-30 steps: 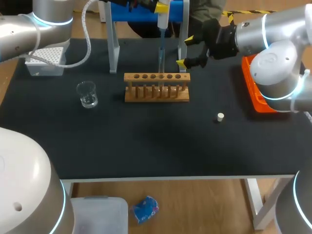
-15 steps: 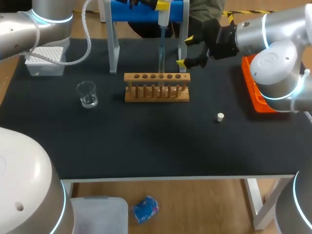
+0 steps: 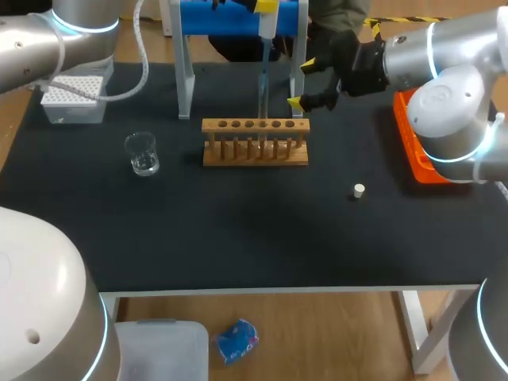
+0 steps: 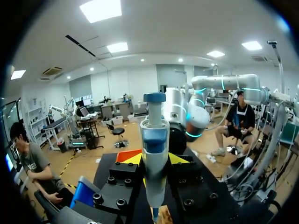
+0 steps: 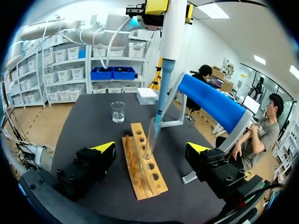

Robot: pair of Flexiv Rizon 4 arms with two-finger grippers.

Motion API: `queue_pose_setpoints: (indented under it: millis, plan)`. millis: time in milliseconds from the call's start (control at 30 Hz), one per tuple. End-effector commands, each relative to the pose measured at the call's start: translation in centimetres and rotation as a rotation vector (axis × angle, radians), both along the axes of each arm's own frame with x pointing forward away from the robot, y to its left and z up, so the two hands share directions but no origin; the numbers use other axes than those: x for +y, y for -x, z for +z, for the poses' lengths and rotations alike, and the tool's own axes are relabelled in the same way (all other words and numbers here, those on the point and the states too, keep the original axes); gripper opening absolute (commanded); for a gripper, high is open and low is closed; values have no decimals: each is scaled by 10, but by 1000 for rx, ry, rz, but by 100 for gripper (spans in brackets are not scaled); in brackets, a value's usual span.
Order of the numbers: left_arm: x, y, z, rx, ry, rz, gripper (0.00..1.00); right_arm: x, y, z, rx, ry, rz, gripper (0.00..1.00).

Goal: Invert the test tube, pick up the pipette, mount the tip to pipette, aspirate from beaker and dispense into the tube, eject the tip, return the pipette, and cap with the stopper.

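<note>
My left gripper (image 3: 267,6) is shut on the white-and-blue pipette (image 3: 264,36), which hangs upright at the back of the table. The pipette's thin tip (image 3: 263,83) reaches down into a clear test tube (image 3: 262,101) standing in the wooden rack (image 3: 254,143). In the left wrist view the pipette (image 4: 154,140) stands between my yellow fingertips (image 4: 132,159). My right gripper (image 3: 301,82) is open just right of the tube, touching nothing. From the right wrist view, the tube (image 5: 150,138) and the pipette (image 5: 170,42) stand ahead of the open right gripper (image 5: 152,148). The beaker (image 3: 143,154) stands left of the rack. The white stopper (image 3: 359,190) lies to the right.
A white tip box (image 3: 73,98) sits at the back left. The blue pipette stand (image 3: 222,17) rises behind the rack on metal legs (image 3: 185,79). An orange tray (image 3: 413,139) lies at the right edge under my right arm.
My left gripper and the pipette have risen slightly. The right arm has stayed put.
</note>
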State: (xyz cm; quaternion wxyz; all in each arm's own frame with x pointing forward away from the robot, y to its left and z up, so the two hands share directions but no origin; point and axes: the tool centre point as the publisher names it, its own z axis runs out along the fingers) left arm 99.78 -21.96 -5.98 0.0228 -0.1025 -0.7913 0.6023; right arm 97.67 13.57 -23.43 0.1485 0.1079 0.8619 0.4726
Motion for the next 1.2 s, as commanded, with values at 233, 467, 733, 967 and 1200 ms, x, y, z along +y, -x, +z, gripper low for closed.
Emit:
queue_pose_setpoints:
  millis: [233,467,733,967,1200]
  plan:
    - [-2,3,9,-9,-13,1,0,0,0,0,-1,0,0,100]
    - [-3,6,14,-19,-21,-1,0,0,0,0,-1,0,0,100]
    - [-5,10,21,-27,-31,-3,0,0,0,0,-1,0,0,100]
    - [-6,12,26,-38,-29,-4,0,0,0,0,-1,0,0,100]
    - [-8,12,30,-44,-33,-7,0,0,0,0,-1,0,0,100]
